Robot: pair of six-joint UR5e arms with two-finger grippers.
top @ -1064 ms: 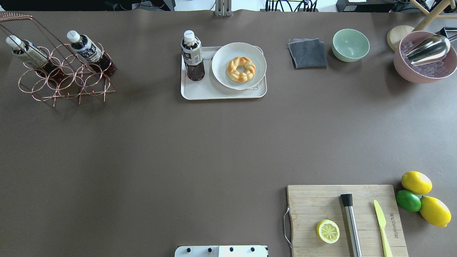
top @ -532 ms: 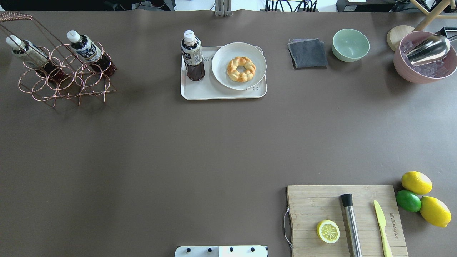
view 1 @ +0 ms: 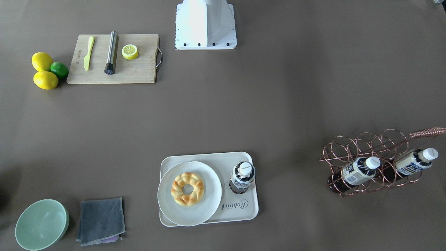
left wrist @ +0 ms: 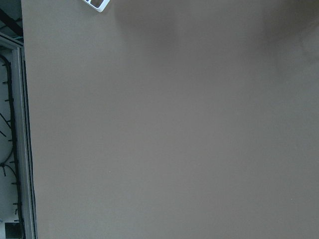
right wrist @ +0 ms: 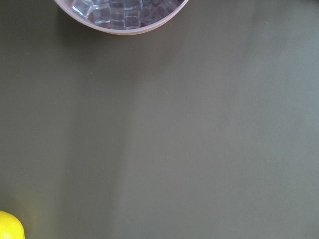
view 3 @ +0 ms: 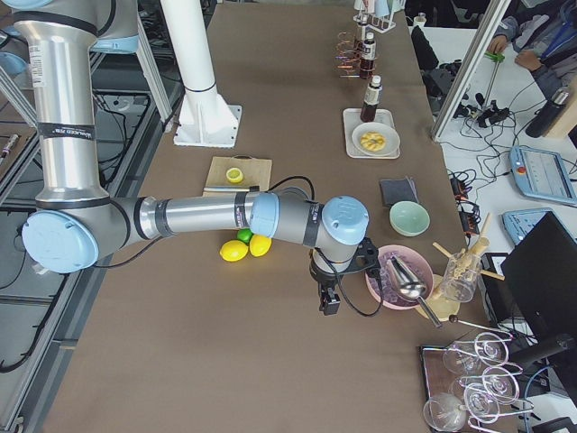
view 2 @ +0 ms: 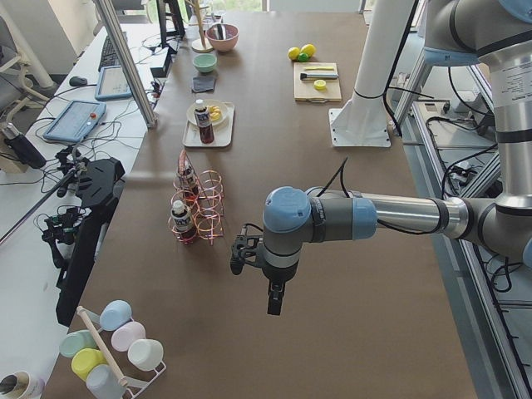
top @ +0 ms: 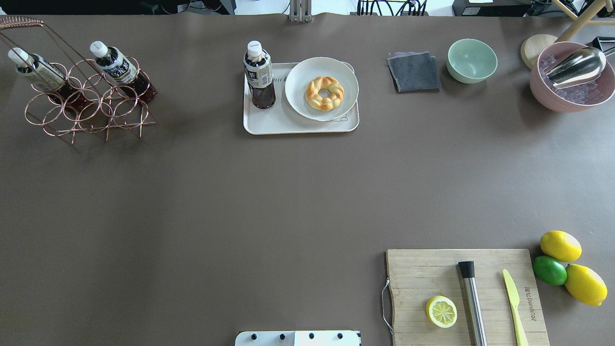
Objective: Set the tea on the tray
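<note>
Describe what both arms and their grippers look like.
The left arm and right arm are silver tubes with grey joints and light-blue round caps. Black cables loop at each wrist. The left gripper and right gripper are small and black.

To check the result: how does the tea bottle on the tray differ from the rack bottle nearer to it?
The tea bottle stands upright; the rack bottle stands upright too. The tea bottle rests on the tray; the rack bottle sits in the copper wire rack. Both have white caps and dark liquid.
</note>
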